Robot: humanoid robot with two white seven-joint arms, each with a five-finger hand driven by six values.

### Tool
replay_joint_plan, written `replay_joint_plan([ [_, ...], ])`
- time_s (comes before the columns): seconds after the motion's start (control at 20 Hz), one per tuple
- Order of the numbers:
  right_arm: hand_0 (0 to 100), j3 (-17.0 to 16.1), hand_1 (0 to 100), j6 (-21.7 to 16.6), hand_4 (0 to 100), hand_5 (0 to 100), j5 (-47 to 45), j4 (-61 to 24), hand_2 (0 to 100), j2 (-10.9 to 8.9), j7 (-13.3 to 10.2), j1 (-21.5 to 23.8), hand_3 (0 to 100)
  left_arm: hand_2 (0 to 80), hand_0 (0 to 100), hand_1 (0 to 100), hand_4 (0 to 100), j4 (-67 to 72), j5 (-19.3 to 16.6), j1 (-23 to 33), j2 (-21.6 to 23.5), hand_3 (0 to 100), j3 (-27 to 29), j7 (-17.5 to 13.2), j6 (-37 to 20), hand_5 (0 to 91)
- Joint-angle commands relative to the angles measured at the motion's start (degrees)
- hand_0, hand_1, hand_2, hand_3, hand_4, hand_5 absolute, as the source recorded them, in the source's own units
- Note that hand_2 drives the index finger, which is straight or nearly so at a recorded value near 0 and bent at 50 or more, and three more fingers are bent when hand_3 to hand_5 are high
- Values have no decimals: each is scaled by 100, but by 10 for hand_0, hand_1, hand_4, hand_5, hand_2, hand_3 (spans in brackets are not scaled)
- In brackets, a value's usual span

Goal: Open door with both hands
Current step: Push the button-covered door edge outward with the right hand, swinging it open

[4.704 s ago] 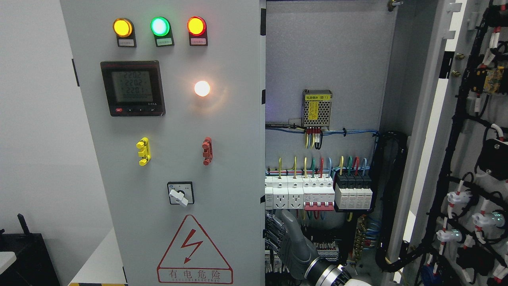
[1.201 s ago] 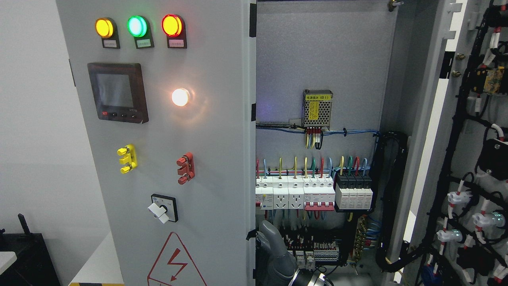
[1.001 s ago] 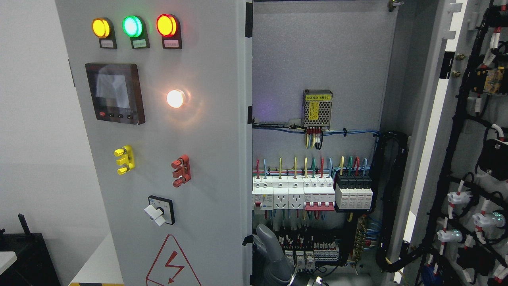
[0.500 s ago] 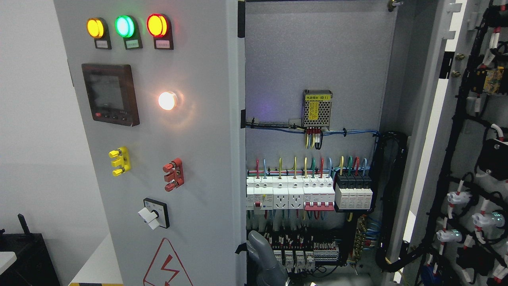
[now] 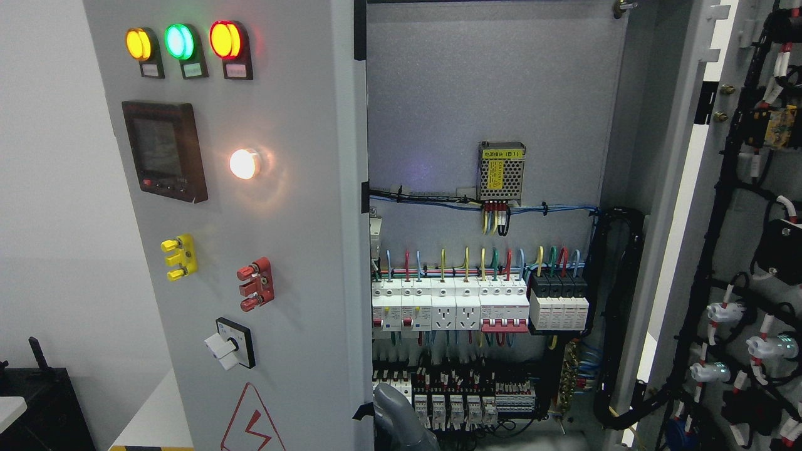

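The grey left door (image 5: 294, 207) of the electrical cabinet stands swung out to the left, showing its lamps, meter and rotary switch. Its free edge (image 5: 362, 250) runs down the middle of the view. At the bottom, right beside that edge, a grey part of my right hand (image 5: 396, 418) shows on the door's inner side; the rest of the hand and its arm are cut off by the frame. The right door (image 5: 739, 263) is wide open at the far right, with its wired inner face toward me. My left hand is out of view.
Inside the cabinet are a row of breakers and sockets (image 5: 451, 307), a small power supply (image 5: 500, 171) and a black cable bundle (image 5: 617, 313). A black case (image 5: 31, 407) and a white surface (image 5: 156, 413) lie at the lower left, against a white wall.
The left door has swung steadily further open to the left, uncovering more breakers. My right hand has slid left and down with the door's edge, so less of it shows.
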Motion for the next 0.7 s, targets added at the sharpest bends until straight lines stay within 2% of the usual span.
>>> replay_joint_plan([
  [0.0,0,187,0,-1,0,0,-9,-267,0,6,51,50,0,0,0,0,33,-105,-140,0,0,0,0,0,-3,0],
  [0.4,0,362,0,-1,0,0,0,-426,0,129,59,190,0,0,0,0,33,-105,-140,0,0,0,0,0,-3,0],
  [0.65,0,485,0,-1,0,0,0,-549,0,129,59,235,0,0,0,0,32,-105,-140,0,0,0,0,0,-3,0],
])
